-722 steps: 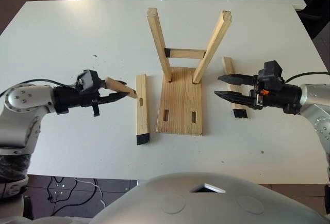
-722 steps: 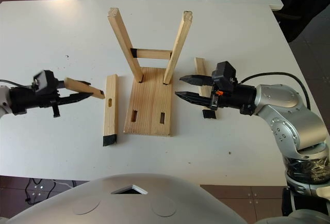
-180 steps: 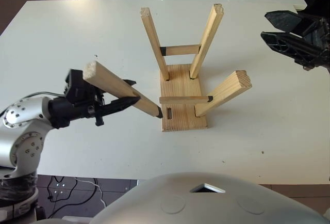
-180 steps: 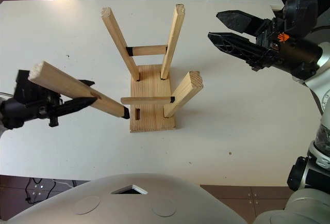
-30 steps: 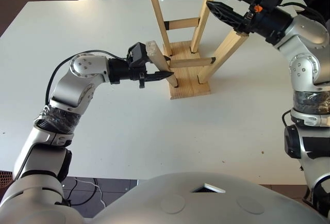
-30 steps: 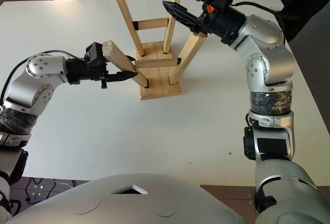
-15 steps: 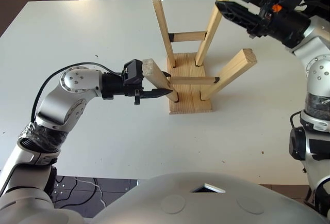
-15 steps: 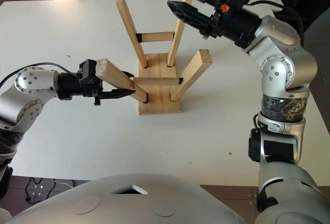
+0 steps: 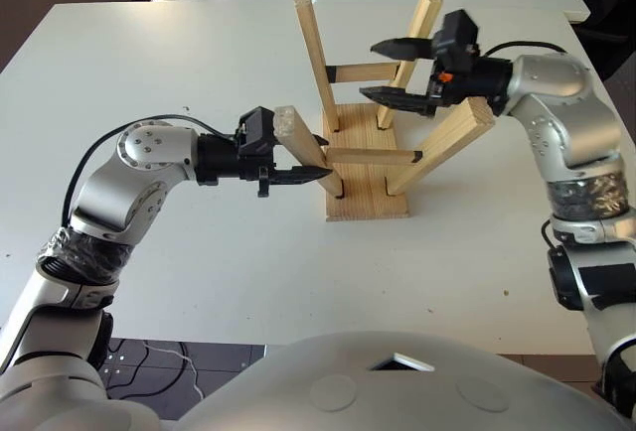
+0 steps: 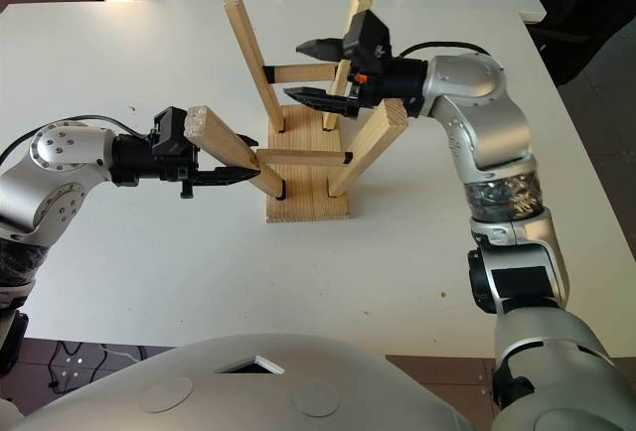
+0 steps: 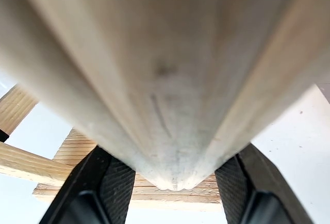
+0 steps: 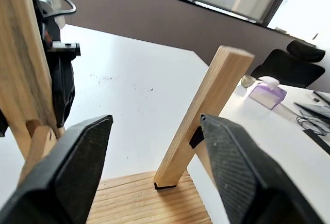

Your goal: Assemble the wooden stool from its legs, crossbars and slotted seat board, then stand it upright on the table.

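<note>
The seat board (image 9: 368, 196) lies flat on the white desk (image 9: 199, 282), slotted side up. At its far end two legs stand up from it, the far left leg (image 9: 316, 59) and the far right leg (image 9: 425, 12), joined by a crossbar (image 9: 350, 72). At its near end the other pair leans outward: the near left leg (image 9: 295, 136) tilts away over the board's left edge and the near right leg (image 9: 449, 141) over its right edge, with a second crossbar (image 9: 373, 156) between them above the board.

The left hand (image 9: 303, 161) is clamped on the near left leg, one finger (image 11: 103, 188) on either side of the wood. The right hand (image 9: 368, 71) hangs above the board's far end by the far right leg, spread wide and holding nothing (whether it touches that leg I cannot tell).
</note>
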You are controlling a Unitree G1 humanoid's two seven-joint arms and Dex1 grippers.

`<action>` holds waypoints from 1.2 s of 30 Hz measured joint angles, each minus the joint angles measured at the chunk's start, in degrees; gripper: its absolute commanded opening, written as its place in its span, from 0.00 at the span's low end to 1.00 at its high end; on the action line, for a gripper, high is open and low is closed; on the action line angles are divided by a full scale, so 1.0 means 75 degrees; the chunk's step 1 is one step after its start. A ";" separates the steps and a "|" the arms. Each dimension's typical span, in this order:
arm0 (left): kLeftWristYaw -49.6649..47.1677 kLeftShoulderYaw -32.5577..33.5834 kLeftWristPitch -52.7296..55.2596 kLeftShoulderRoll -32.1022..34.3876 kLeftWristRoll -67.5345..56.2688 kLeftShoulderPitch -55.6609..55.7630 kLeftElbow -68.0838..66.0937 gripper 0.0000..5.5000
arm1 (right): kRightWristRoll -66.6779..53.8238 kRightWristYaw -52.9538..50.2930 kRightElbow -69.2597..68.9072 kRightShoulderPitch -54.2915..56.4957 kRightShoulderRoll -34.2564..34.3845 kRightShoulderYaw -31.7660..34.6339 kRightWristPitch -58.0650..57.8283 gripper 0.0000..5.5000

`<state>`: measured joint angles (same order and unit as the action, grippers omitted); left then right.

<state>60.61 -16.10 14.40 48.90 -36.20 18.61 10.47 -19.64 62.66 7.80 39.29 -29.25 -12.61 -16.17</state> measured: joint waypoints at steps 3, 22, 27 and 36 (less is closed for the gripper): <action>-0.0009 -0.0001 0.0000 -0.0003 0.0006 0.0128 -0.0211 0.37 | 0.0444 0.0480 0.1031 0.0654 0.0211 -0.0302 0.0467 0.57; 0.0159 -0.0288 -0.0035 -0.0166 0.0079 0.0420 -0.0297 0.37 | 0.0984 0.1590 0.1172 0.0565 0.0888 -0.0740 0.1002 0.57; 0.0173 -0.0299 -0.0035 -0.0199 0.0099 0.0425 -0.0285 0.37 | 0.0977 0.1573 0.1015 0.0496 0.0839 -0.0682 0.0845 0.57; 0.0164 -0.0299 -0.0035 -0.0236 0.0116 0.0513 -0.0302 0.37 | 0.1187 0.1580 0.1148 0.0471 0.0792 -0.0843 0.1000 0.57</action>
<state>61.84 -18.35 14.13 47.13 -35.33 22.46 8.20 -10.74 74.52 16.41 42.83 -23.31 -18.93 -8.67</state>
